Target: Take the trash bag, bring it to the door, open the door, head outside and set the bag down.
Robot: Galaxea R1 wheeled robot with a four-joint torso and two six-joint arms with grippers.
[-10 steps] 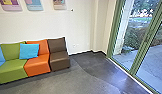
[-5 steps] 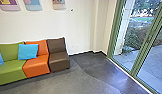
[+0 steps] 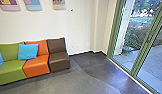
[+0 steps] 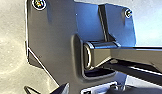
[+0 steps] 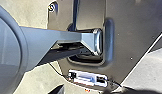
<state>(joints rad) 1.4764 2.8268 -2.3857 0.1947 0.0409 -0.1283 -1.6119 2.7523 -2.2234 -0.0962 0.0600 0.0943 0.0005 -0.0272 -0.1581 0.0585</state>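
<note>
Green-framed glass door (image 3: pixel 148 40) at two o'clock, pale sill (image 3: pixel 122 70) edging grey floor (image 3: pixel 62 82); brown seat (image 3: pixel 59 58), ten o'clock; cannot tell how wide left gripper (image 4: pixel 93 90) or right gripper (image 5: pixel 97 90) is

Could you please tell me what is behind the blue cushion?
Behind the blue cushion are the green backrest and the orange backrest, which show past its edges. The cushion covers whatever lies directly behind it.
</note>
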